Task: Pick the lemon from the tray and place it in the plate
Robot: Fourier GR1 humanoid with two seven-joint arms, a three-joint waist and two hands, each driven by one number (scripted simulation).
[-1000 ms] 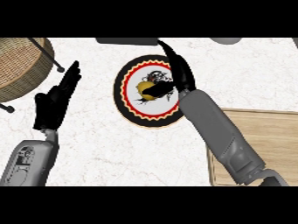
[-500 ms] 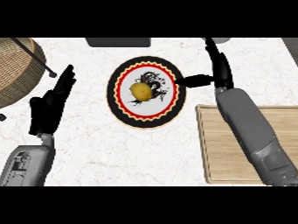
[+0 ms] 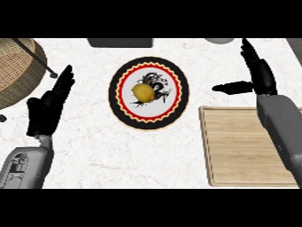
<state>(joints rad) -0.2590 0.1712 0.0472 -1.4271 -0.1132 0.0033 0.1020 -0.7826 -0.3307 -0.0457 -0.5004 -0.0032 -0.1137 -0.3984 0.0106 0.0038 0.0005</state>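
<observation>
A yellow lemon [image 3: 143, 93] lies near the middle of a round plate [image 3: 125, 115] with a black rim, a red and yellow zigzag band and a dark dragon figure. The wooden tray [image 3: 241, 148] lies right of the plate with nothing on its visible surface. My right hand [image 3: 258, 75] is open above the tray's far edge, fingers straight and pointing away, thumb stretched left toward the plate, well apart from the lemon. My left hand [image 3: 48, 105] rests open left of the plate, fingers up.
A wicker basket [image 3: 6, 71] with a dark wire handle stands at the far left. A dark grey object [image 3: 121, 42] and a pale round object [image 3: 218, 40] sit at the counter's back edge. The counter's right edge [image 3: 301, 66] runs near my right hand.
My right hand has drawn away from the plate to the right and opened out, leaving the lemon lying on the plate. The left hand has hardly moved.
</observation>
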